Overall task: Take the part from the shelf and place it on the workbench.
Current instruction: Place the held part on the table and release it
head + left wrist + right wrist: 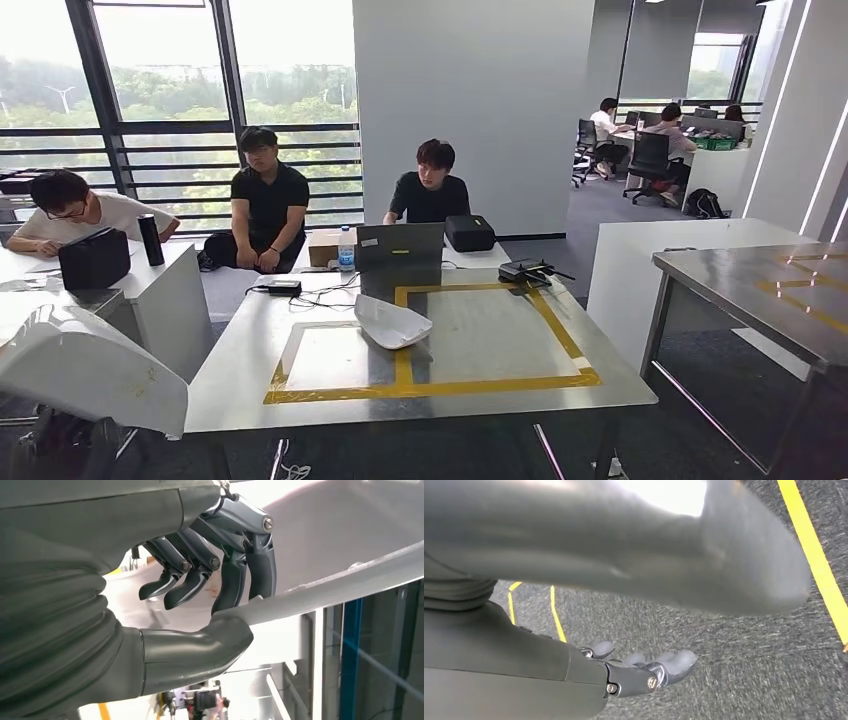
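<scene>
The left robot hand (210,580) is clamped on the white part (85,365) — thumb under the rim, dark fingers (260,575) hooked over it, as the left wrist view shows. In the head view the part sits at the lower left, off the bench (330,395) and just beside its near-left corner, with its long axis running roughly from the left edge toward that corner.

The right robot hand (644,670) hangs over grey carpet with yellow floor lines; its fingers are extended and hold nothing.

Governing relation: the placing area — the yellow-taped square (490,335) on the bench — lies forward and to the right of the held part. A second white part (392,322) already rests at the square's left border. The left arm carries the load and is the nearer one; the coming move is judged to be a forward-right carry over the bench edge, keeping the long part apart from the one already placed.
</scene>
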`<act>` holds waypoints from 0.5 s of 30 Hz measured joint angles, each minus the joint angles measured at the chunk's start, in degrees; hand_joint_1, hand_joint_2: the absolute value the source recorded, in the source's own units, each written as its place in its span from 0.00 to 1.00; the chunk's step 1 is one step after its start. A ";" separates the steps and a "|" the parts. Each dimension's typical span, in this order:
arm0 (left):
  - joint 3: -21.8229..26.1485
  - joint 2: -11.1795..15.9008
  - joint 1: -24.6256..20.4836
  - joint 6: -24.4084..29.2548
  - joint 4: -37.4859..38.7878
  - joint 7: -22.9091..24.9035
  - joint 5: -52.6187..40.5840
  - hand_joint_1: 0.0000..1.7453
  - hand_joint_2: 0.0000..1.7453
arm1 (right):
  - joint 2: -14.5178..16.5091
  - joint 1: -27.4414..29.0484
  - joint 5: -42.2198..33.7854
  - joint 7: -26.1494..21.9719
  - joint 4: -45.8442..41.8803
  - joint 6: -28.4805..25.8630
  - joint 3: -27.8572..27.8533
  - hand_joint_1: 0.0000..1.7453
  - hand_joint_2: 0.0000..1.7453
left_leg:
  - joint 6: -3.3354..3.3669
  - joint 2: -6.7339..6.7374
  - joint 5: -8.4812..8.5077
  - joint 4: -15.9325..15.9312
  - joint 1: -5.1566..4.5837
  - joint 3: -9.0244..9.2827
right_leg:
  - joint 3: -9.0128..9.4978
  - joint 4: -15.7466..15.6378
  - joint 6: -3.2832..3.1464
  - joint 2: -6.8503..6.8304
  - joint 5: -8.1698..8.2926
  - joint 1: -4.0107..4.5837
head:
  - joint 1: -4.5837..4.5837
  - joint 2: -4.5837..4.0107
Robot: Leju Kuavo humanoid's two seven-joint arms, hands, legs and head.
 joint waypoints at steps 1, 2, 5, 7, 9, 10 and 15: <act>0.16 0.06 0.12 0.00 -0.44 -0.04 0.01 1.00 1.00 | -0.05 -0.03 0.15 0.01 0.00 0.04 0.00 0.00 0.00 | 0.41 -0.12 -0.37 -0.13 0.15 0.54 | -0.27 1.25 0.28 -0.07 0.41 0.00 | 0.04 0.00; 0.34 0.11 0.18 0.00 -0.79 -0.08 0.01 1.00 1.00 | -0.09 -0.09 0.33 0.13 0.00 0.10 0.00 0.00 0.00 | 0.72 -0.18 -0.72 -0.18 0.21 1.10 | -1.11 2.81 0.48 -0.16 0.68 -0.01 | 0.09 0.00; 0.94 0.30 0.70 -0.01 -1.39 -0.07 0.17 1.00 1.00 | -0.10 -0.32 0.75 0.70 0.00 0.24 0.02 0.00 0.00 | 1.28 -0.27 -1.92 -0.23 0.20 2.44 | -5.97 10.07 0.93 -0.38 -0.81 -0.10 | 0.20 0.00; 1.47 0.46 1.58 -0.04 -1.62 -0.05 0.53 1.00 1.00 | -0.08 -0.21 0.85 0.94 0.00 0.27 0.02 0.00 0.00 | 1.41 -0.29 -3.14 -0.23 0.11 3.70 | -10.27 14.50 1.07 -0.41 -4.32 -0.08 | 0.22 0.00; 2.07 0.59 2.63 -0.10 -1.91 -0.11 0.88 1.00 1.00 | -0.08 0.08 0.80 0.99 0.00 0.26 0.02 0.00 0.00 | 1.38 -0.39 -4.63 -0.23 0.01 5.52 | -12.57 14.05 0.88 -0.42 -5.72 -0.05 | 0.25 0.00; 2.35 0.63 3.06 -0.13 -2.05 -0.15 0.97 1.00 1.00 | -0.08 0.21 0.74 1.04 0.01 0.22 0.02 0.00 0.00 | 1.31 -0.43 -5.41 -0.24 -0.04 6.56 | -12.66 11.54 0.58 -0.42 -4.13 -0.01 | 0.26 0.00; 3.49 0.64 4.62 -0.58 -1.83 -0.38 1.28 1.00 1.00 | -0.02 0.70 0.36 1.59 0.08 -0.07 -0.05 0.00 0.00 | 0.11 -1.04 -8.81 0.18 -0.43 10.13 | -11.50 0.76 -1.06 -0.27 6.77 0.77 | 0.27 -0.01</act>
